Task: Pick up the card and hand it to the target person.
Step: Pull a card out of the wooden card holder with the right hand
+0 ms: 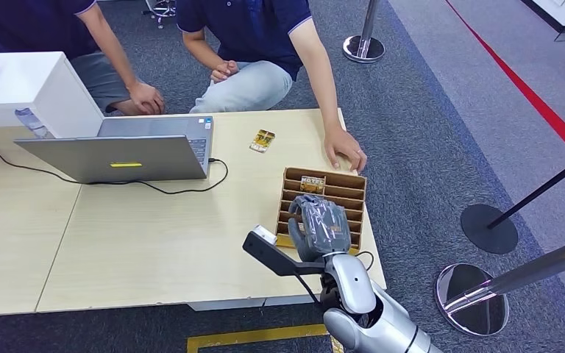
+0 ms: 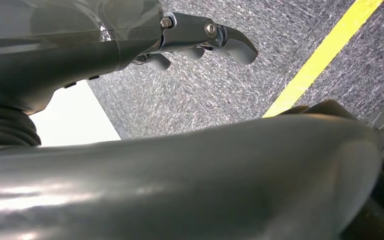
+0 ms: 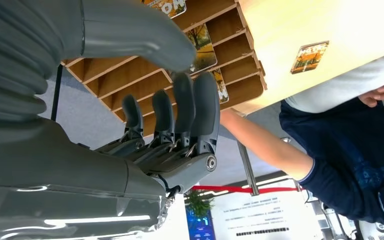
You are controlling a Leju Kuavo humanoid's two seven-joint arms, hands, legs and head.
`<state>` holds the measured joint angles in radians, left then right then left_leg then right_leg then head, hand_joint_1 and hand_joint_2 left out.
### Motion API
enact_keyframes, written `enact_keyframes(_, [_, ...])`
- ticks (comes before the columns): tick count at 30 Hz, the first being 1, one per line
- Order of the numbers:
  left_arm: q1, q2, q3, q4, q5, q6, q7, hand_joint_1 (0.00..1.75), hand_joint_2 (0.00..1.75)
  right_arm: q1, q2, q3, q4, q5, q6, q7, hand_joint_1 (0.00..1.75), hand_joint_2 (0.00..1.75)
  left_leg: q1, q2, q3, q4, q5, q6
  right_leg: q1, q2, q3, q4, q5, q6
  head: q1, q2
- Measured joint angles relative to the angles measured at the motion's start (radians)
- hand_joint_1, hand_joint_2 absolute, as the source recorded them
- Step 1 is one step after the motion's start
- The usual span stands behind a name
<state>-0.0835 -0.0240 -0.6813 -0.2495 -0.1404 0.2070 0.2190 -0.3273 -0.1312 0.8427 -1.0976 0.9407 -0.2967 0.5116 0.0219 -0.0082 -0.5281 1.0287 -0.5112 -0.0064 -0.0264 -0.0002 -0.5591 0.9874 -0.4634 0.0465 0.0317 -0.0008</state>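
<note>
One hand, the right hand (image 1: pixel 318 224), hovers over the rack (image 1: pixel 353 193), fingers apart and empty; reaching stage, next lower onto a card (image 1: pixel 313 184).

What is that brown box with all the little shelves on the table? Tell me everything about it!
The slotted rack looks like thin brown cardboard or wood, cut into a row of narrow slots. It lies flat by the table's right edge. A picture card sits in its far slot, and the right wrist view shows more cards tucked in. A person's hand rests just beyond its far edge. The robot's right hand hovers above it, fingers apart, holding nothing.
</note>
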Motion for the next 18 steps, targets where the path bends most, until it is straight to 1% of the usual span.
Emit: enact_keyframes(18, [0.000, 0.000, 0.000, 0.000, 0.000, 0.000, 0.000, 0.00, 0.00, 0.000, 0.001, 0.000, 0.002, 0.000, -0.001, 0.000, 1.03, 1.75, 0.000, 0.000, 0.000, 0.000, 0.000, 0.000, 0.000, 0.000, 0.000, 0.000, 0.000, 0.000, 0.000, 0.000])
